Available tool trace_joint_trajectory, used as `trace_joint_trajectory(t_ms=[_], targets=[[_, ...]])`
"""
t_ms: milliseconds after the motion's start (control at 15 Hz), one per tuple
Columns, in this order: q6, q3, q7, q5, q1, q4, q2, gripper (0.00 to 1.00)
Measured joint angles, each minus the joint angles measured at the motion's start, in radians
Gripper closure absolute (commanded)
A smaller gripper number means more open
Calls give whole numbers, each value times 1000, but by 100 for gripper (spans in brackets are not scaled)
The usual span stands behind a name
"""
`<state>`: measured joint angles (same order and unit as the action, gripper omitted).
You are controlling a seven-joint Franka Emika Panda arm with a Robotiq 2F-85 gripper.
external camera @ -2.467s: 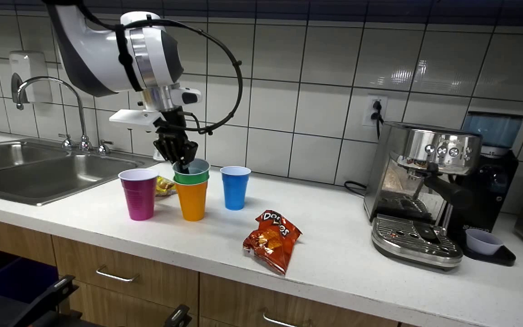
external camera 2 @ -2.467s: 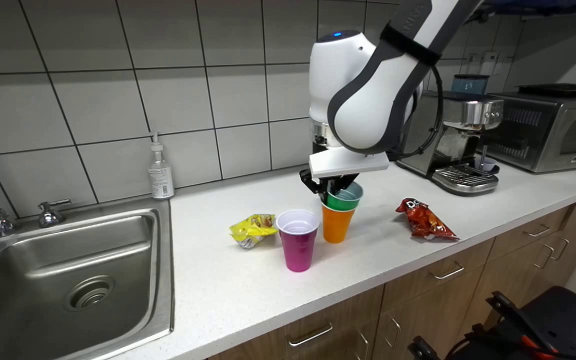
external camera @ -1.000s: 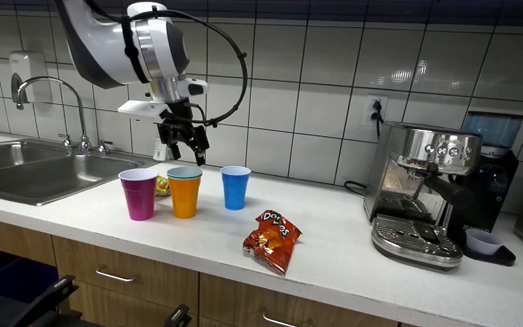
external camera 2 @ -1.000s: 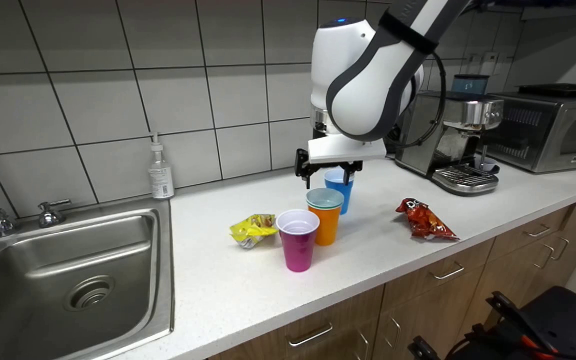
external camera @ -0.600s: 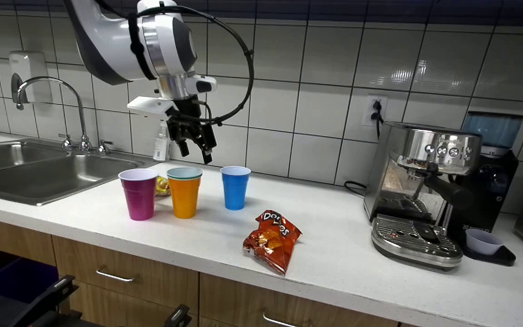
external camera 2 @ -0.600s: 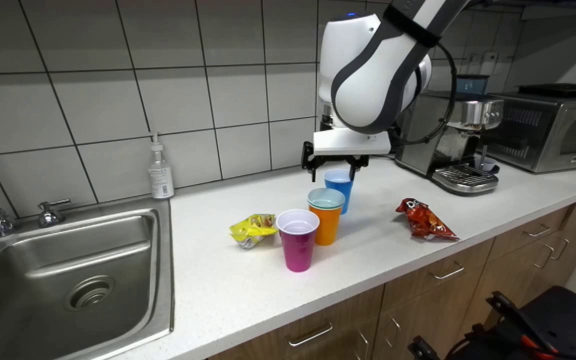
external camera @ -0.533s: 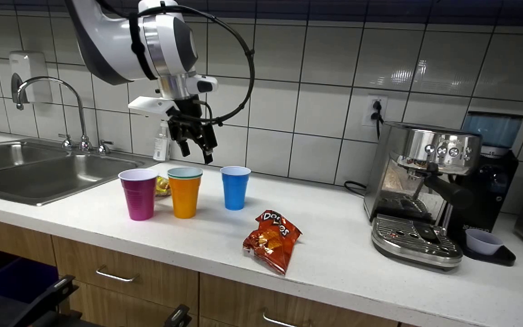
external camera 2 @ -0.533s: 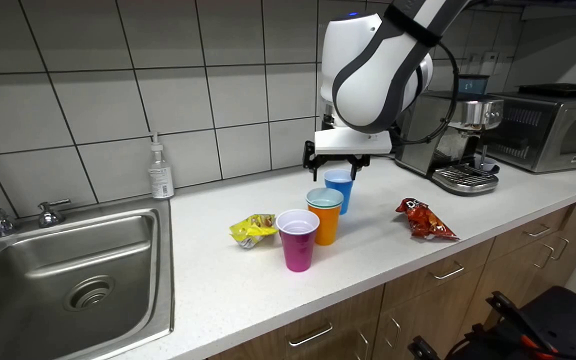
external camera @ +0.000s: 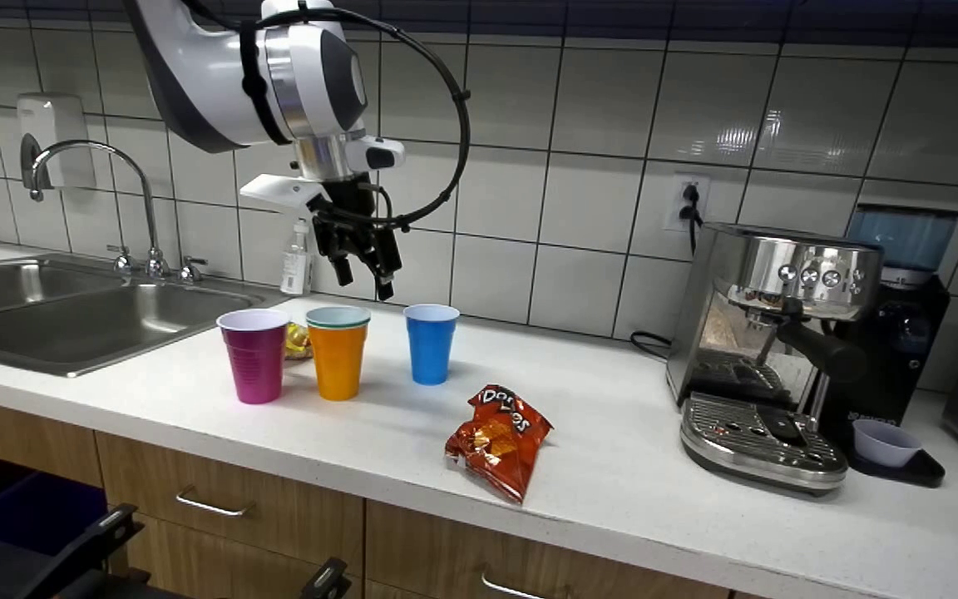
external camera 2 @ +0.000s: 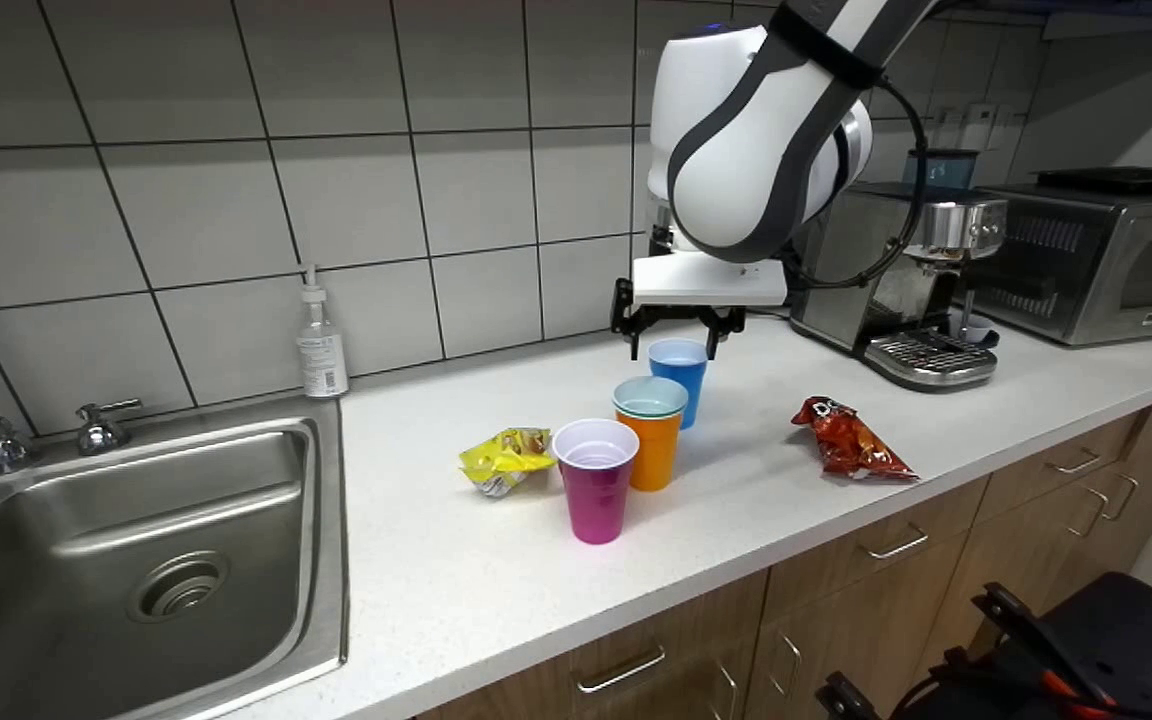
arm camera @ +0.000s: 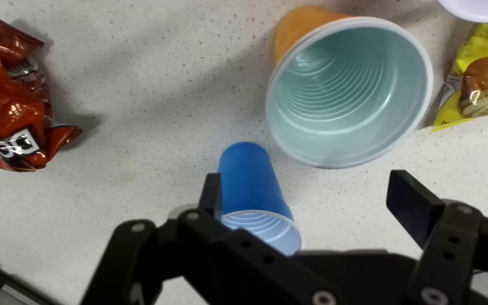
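A pale, glazed tiled wall (external camera: 579,208) backs the speckled white surface (external camera: 612,433), a steel sink (external camera 2: 331,520) set into it. I hold my black pincer (external camera 2: 673,350) spread wide above. On the surface, between front and back edges, stands an orange plastic cup (external camera: 338,366), a ribbed, pale-green cup (arm camera: 350,93) nested inside; a tapered blue cup (external camera: 431,348) stands nearer the back edge.
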<state>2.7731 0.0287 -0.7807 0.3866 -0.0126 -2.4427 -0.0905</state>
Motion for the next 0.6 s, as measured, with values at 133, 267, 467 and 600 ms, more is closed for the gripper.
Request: trace_joint_trajectory(t_ms=[133,267,467,600], targets=[[0,-4,-2,4,-3,0,-3,0],[4,-6,-9,17,-3,1,-10,0],[22,-17,-44,52,-3,4,-17,0],[33,-24,-67,67,-3,5,-17,0]])
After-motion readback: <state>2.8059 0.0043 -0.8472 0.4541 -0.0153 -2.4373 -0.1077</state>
